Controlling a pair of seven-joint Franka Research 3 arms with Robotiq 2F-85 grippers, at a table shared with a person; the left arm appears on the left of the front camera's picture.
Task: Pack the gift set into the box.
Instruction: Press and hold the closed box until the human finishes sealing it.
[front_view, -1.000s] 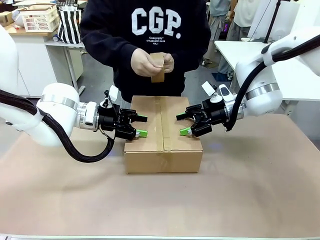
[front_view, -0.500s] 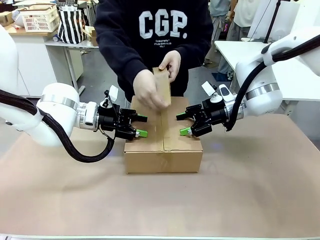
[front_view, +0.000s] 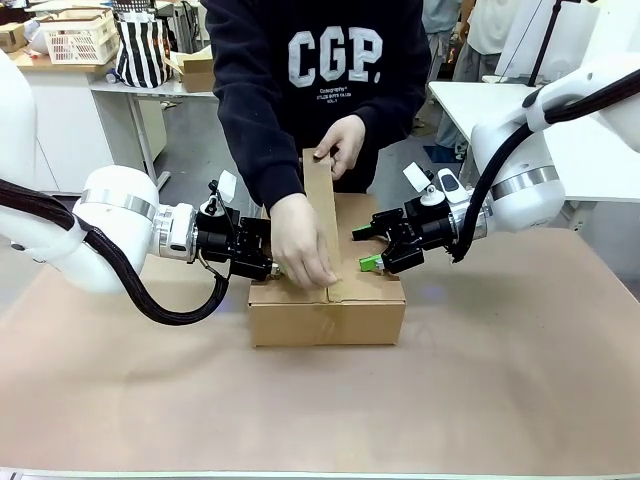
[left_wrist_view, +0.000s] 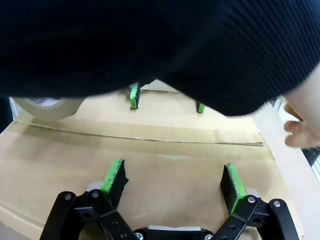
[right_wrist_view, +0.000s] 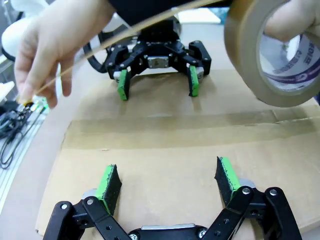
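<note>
The box (front_view: 327, 290) is sitting closed at the middle of the tabletop (front_view: 500, 380), its contents hidden. A person's hand (front_view: 300, 245) is stretching brown packing tape (front_view: 322, 215) above the top seam, covering the left end effector (left_wrist_view: 172, 181) in the front view. The other hand (front_view: 343, 143) is holding the tape roll (right_wrist_view: 272, 55), cut off in the right wrist view. Both end effectors, left and right (right_wrist_view: 169, 184), are resting spread wide on the flaps, grasping nothing.
</note>
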